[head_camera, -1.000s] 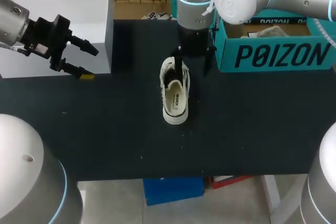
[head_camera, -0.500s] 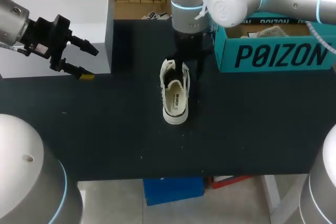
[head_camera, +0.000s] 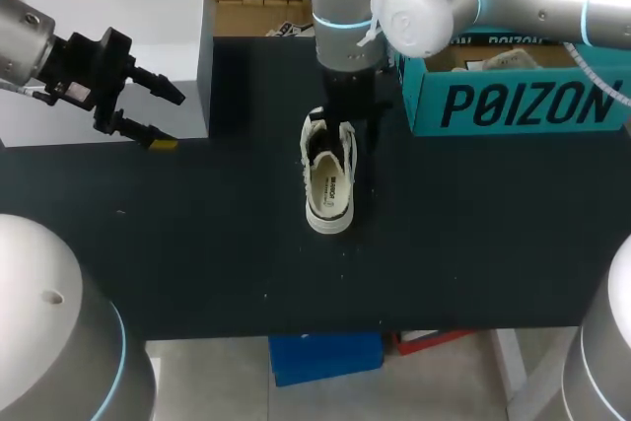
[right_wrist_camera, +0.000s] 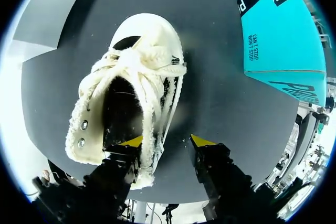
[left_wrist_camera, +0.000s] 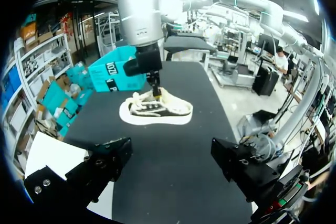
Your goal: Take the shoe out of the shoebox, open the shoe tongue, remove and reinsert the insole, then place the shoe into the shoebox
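Shoe count first: one pale shoe (head_camera: 328, 179) is lying on its sole near the middle of the dark table (head_camera: 197, 244), out of the shoebox, with its opening facing up and one insole (head_camera: 331, 192) showing inside. One teal shoebox (head_camera: 523, 101) is sitting at the table's far right, well apart from the shoe, and one white box (head_camera: 108, 36) is sitting at the far left.

Two arms are coming in, one from each side. The right gripper (right_wrist_camera: 167, 141) is hanging over the shoe's laced end with its fingers parted. One yellow tip is dipping into the opening against the fuzzy side wall, and the other is standing outside, with bare table showing between it and the shoe. The left gripper (head_camera: 170, 120) is spread wide and holding nothing, hovering just beside the white box.

From above, the right arm is covering the shoe's far end and most of its own gripper. Something pale is lying in the shoebox, cut off by that arm; I cannot tell what it is. Only one yellow tip of the left gripper is showing from above.
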Motion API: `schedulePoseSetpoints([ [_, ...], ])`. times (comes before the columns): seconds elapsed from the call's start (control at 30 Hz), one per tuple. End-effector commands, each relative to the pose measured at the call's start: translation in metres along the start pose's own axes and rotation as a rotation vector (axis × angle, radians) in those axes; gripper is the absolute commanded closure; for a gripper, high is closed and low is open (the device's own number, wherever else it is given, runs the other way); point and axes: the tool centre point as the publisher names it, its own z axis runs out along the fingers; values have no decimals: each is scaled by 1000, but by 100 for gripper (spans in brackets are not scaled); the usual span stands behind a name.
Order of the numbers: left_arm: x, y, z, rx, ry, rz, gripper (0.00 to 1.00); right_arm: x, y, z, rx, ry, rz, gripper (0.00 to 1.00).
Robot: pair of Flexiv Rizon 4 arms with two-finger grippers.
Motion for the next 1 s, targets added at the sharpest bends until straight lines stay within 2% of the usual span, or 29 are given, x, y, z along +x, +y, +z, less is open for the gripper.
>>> schedulePoseSetpoints([
  [0.03,1,1,1,-1,-4,2,0,1,-3,8,-10,0,14,51],
  [0.47,1,1,1,-1,-4,2,0,8,-6,32,-29,5,70,56],
  [0.5,1,1,1,-1,-4,2,0,9,-6,34,-30,3,74,62],
  [0.53,1,1,1,-1,-4,2,0,10,-6,36,-30,3,79,73],
  [0.57,1,1,1,-1,-4,2,0,11,-6,38,-28,20,81,100],
  [1.0,1,1,1,-1,-4,2,0,12,-6,42,-38,43,85,100],
])
